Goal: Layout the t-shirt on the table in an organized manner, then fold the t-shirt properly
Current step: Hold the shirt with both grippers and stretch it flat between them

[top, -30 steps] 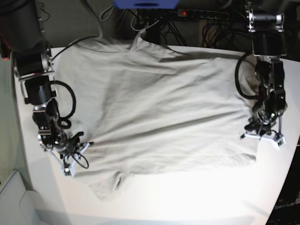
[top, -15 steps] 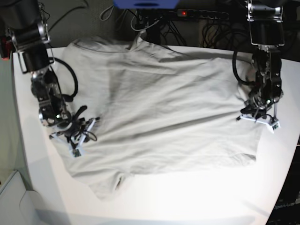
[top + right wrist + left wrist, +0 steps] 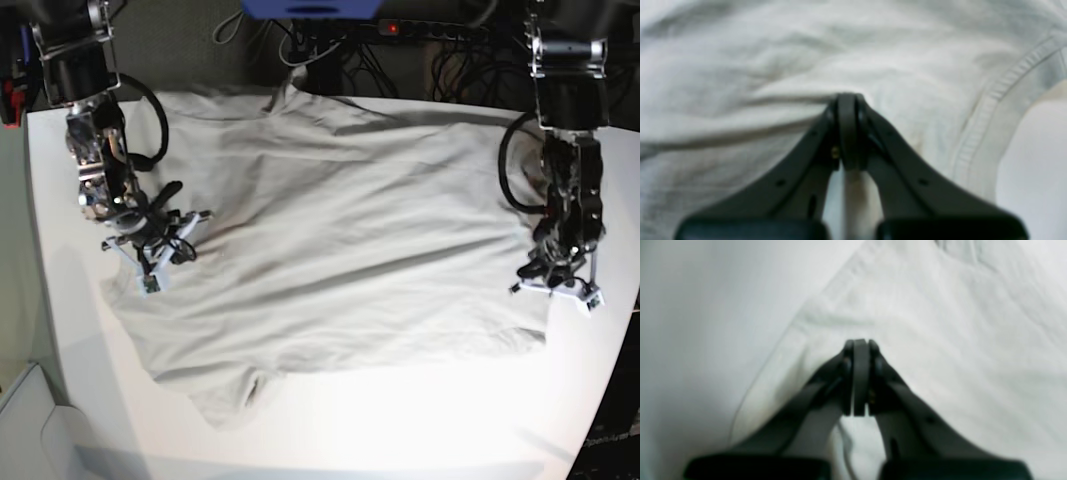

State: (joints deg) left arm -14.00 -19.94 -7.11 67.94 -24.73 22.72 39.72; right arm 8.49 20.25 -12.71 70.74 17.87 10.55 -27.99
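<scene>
The left gripper's fingers [image 3: 857, 373] are pressed tightly together with no gap, their tips a little above the t-shirt [image 3: 340, 240] just inside a hemmed edge; whether a thin pinch of cloth sits between them cannot be told, since the view is blurred. The right gripper's fingers [image 3: 846, 130] are likewise closed flat on each other, and a ridge of fabric runs straight into their tip, which suggests they may be nipping or dragging a fold, though that is not certain either. In the base view the left gripper [image 3: 560, 280] stands at the right edge of the shirt and the right gripper [image 3: 150, 245] at the left edge, on opposite sides of the garment, a placement that reads as tensioning the cloth to flatten it. The shirt lies spread wide over the table [image 3: 420, 430], mostly smooth, with long shallow creases running across between the two arms and a sleeve bunched at the near left. Its far edge reaches the table's far rim. Judged from this, laying out is nearly done and folding has not begun.
</scene>
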